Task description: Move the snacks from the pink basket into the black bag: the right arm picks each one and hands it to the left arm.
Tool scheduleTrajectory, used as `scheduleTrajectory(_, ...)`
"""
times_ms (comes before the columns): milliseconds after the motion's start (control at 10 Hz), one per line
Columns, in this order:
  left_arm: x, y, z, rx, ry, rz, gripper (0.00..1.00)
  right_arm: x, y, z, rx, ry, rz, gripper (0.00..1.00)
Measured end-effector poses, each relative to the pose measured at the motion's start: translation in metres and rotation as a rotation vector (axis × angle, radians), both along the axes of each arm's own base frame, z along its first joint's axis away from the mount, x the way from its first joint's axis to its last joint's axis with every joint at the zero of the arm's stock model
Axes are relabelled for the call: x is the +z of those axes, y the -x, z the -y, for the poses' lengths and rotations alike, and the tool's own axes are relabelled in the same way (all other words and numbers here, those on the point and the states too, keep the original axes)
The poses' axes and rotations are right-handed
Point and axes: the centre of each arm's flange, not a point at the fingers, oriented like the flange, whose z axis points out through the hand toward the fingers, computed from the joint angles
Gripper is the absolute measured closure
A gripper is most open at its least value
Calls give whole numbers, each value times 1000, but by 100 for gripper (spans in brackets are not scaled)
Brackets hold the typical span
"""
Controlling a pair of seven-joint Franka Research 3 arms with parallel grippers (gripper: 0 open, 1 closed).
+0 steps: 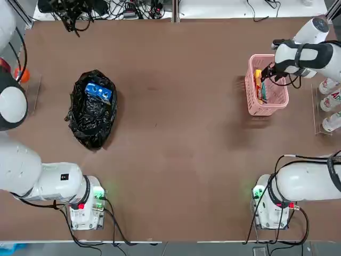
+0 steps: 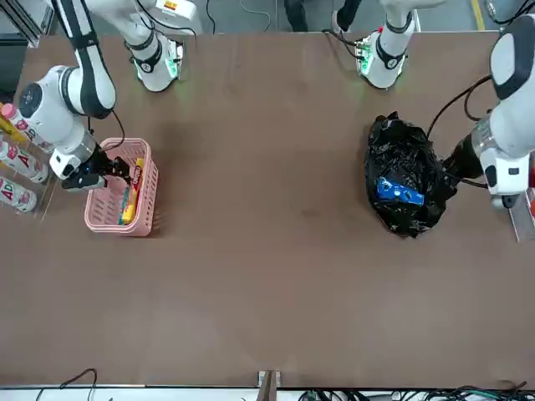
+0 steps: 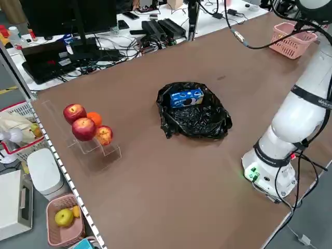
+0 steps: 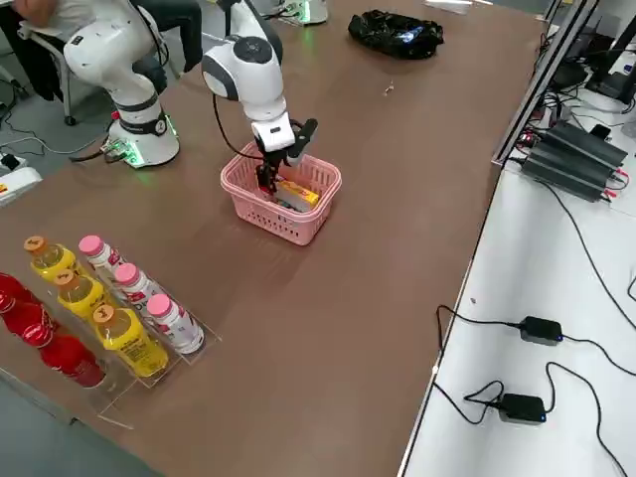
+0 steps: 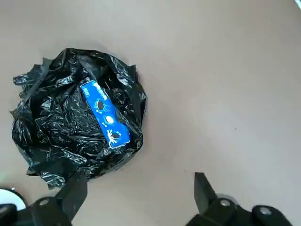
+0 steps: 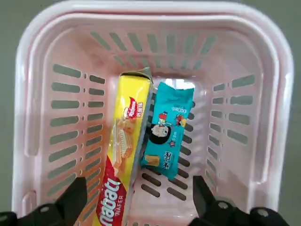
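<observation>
Two light, slippery packets, yellow snack (image 6: 123, 155) and teal snack (image 6: 168, 131), lean together in the pink basket (image 6: 42, 94); the right gripper (image 6: 136, 202), fingers apart, should probably pinch the stiffer yellow one across its narrow edges.

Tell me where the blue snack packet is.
The blue packet lies on the black bag, on the table's left side in the top view.

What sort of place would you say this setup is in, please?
Most likely a robotics lab: two white arms are bolted to a brown table, props such as apples and drink bottles stand in clear racks at its edges, and neighbouring benches hold cables and power adapters.
</observation>
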Motion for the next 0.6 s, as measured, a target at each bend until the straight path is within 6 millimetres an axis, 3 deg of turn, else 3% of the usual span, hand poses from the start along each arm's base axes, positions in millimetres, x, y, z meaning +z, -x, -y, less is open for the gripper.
scheduleTrajectory(200, 32, 6, -18, -213, 30, 32, 0, -12, -1, 0, -22, -7, -4, 1)
scheduleTrajectory(600, 84, 14, -23, -538, 42, 82, 0, -32, 3, -18, -51, -23, 25, 2)
